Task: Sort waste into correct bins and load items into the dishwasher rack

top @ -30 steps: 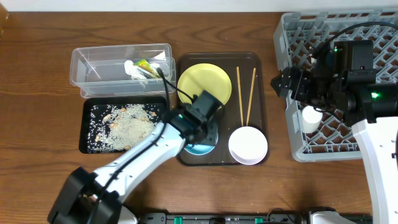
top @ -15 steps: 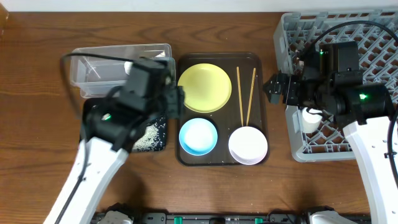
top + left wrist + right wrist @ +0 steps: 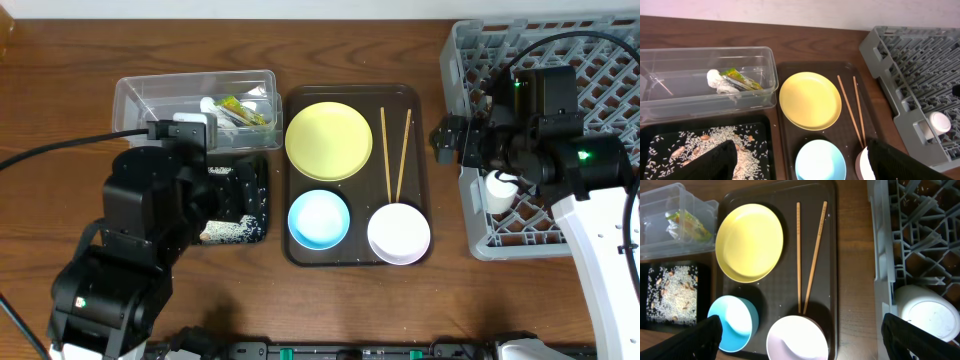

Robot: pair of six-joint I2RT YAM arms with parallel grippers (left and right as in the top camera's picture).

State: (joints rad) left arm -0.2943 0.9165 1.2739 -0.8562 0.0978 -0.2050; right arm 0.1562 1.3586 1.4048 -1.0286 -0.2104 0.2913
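Both arms hang above the table with nothing in their grasp. The left gripper (image 3: 807,164) is spread wide over the near edge of the black tray (image 3: 256,190), and the right gripper (image 3: 809,341) is spread just as wide near the left wall of the grey rack (image 3: 600,60). In the clear tub (image 3: 767,75) a green-yellow wrapper (image 3: 740,80) lies against a crumpled paper scrap (image 3: 720,82). Rice-like crumbs (image 3: 715,145) are scattered across the black tray just in front of the tub. On the brown serving tray (image 3: 375,200) sit the yellow plate (image 3: 810,100) at the back, the blue bowl (image 3: 820,160) and the white bowl (image 3: 398,232) side by side at the front, and two chopsticks (image 3: 393,150) lying right of the plate. A small white cup (image 3: 930,315) lies tipped in a compartment at the rack's left edge.
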